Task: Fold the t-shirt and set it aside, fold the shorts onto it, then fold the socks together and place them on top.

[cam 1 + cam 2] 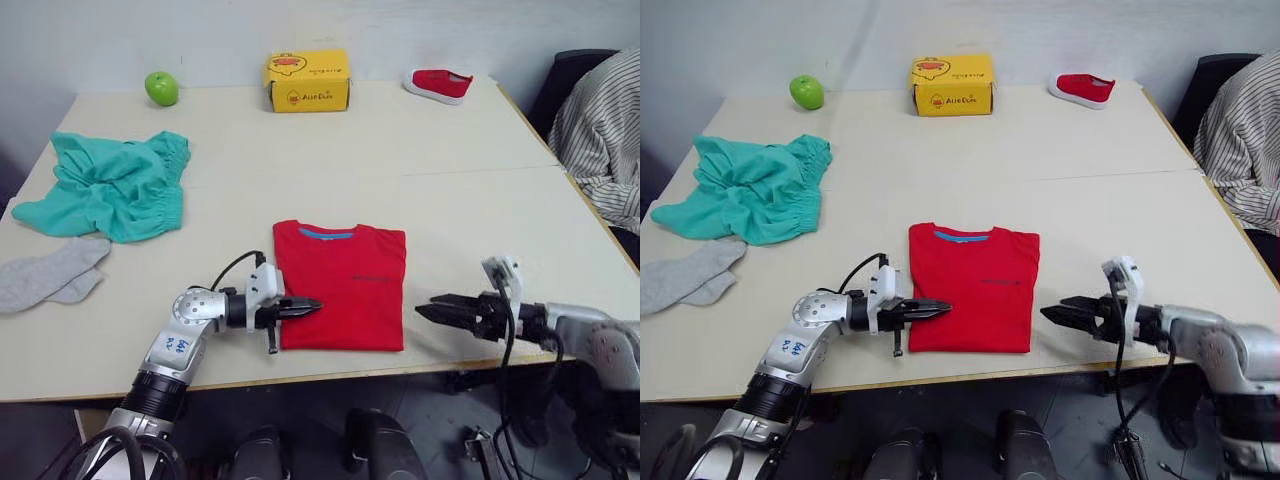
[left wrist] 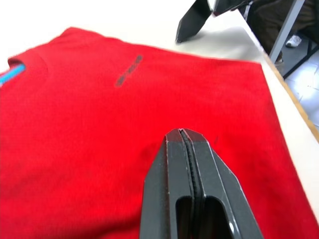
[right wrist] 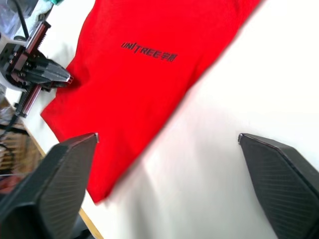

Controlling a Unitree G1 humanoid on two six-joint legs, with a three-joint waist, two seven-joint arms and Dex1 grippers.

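Note:
The red t-shirt [image 1: 345, 285] lies folded into a flat rectangle near the table's front edge, blue collar band facing away from me. My left gripper [image 1: 312, 305] is shut, its tip resting over the shirt's left edge; no cloth shows between the fingers [image 2: 172, 164]. My right gripper [image 1: 430, 308] hovers open just right of the shirt, low over the bare table, fingers spread wide [image 3: 65, 169]. The teal shorts [image 1: 115, 185] lie crumpled at the far left. The grey socks [image 1: 50, 272] lie side by side in front of the shorts, at the left edge.
At the back of the table [image 1: 470, 200] stand a green apple [image 1: 161, 87], a yellow box [image 1: 307, 80] and a small red shoe [image 1: 440, 84]. A person in a striped sleeve [image 1: 605, 130] sits by the right edge.

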